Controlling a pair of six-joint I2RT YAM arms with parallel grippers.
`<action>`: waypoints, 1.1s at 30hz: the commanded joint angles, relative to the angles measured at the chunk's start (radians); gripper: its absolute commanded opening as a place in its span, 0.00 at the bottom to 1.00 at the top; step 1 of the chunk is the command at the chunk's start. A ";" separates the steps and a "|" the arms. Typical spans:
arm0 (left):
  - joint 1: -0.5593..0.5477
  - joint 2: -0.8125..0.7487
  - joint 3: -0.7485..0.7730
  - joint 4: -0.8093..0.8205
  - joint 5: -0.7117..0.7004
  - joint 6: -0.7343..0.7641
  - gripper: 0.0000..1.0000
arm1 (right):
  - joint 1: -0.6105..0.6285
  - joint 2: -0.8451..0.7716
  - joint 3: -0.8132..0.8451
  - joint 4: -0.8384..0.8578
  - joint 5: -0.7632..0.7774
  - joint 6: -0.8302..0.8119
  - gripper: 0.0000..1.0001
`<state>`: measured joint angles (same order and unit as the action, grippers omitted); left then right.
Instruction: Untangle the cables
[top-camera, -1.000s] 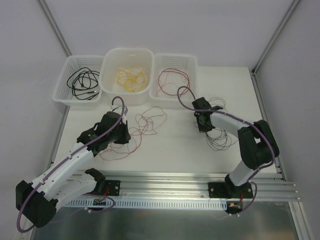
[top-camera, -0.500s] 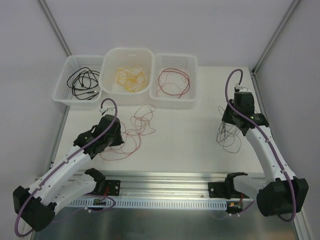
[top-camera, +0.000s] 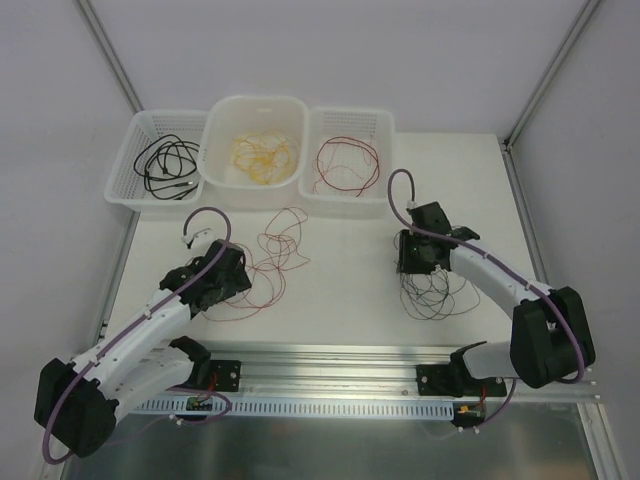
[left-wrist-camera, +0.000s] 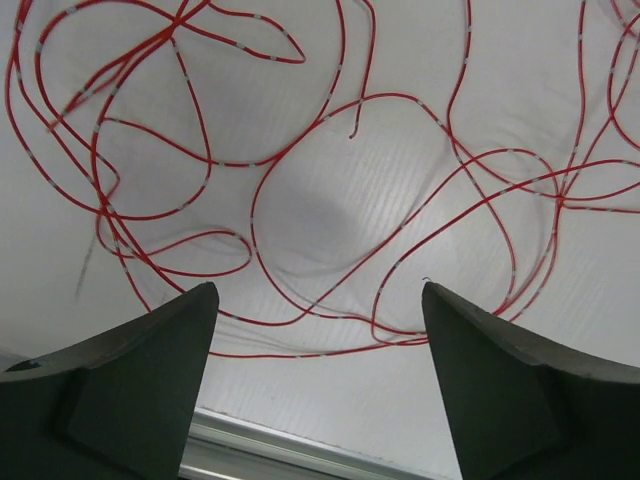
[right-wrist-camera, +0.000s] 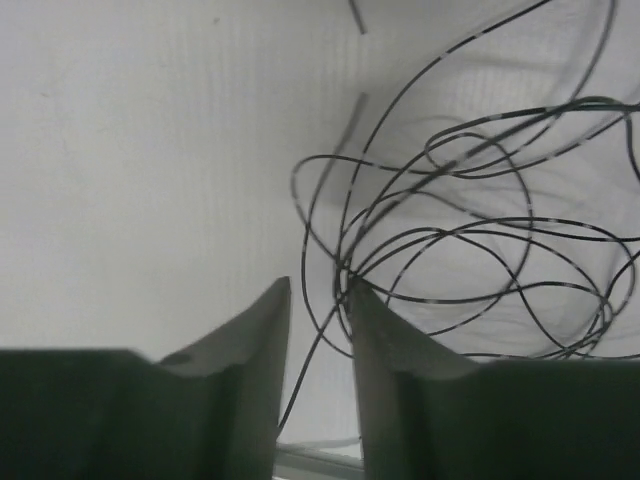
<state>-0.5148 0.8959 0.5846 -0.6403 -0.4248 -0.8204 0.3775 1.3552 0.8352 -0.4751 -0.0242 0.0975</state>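
Observation:
A loose tangle of red cables (top-camera: 268, 262) (left-wrist-camera: 330, 190) lies on the white table. My left gripper (top-camera: 230, 281) (left-wrist-camera: 318, 300) hovers over its near-left part, jaws wide open, nothing between them. A tangle of black cables (top-camera: 434, 290) (right-wrist-camera: 470, 250) lies right of centre. My right gripper (top-camera: 416, 258) (right-wrist-camera: 318, 290) is at its upper-left edge, jaws a narrow gap apart. A thin black strand runs through that gap without being pinched.
Three white baskets stand along the far edge: the left one (top-camera: 126, 160) holds black cables, the middle one (top-camera: 222, 120) yellow ones, the right one (top-camera: 386, 135) red ones. A metal rail (top-camera: 330, 360) runs along the near edge.
Both grippers were shut and now stand open, the left one wide. The right arm swung from the table's right edge back toward the centre, and the black tangle now lies lower and further left.

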 joint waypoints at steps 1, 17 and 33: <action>0.012 -0.051 0.018 -0.009 -0.006 -0.037 0.88 | 0.072 -0.022 0.028 0.053 0.003 -0.001 0.41; 0.120 0.144 0.141 -0.165 -0.042 -0.114 0.99 | 0.290 -0.274 0.016 0.010 0.001 -0.055 1.00; 0.206 0.247 -0.006 0.303 0.334 0.021 0.99 | 0.339 -0.274 -0.024 0.163 -0.152 -0.050 1.00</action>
<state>-0.3126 1.1099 0.5915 -0.4416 -0.2035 -0.8330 0.7044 1.0473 0.7914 -0.4046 -0.1162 0.0479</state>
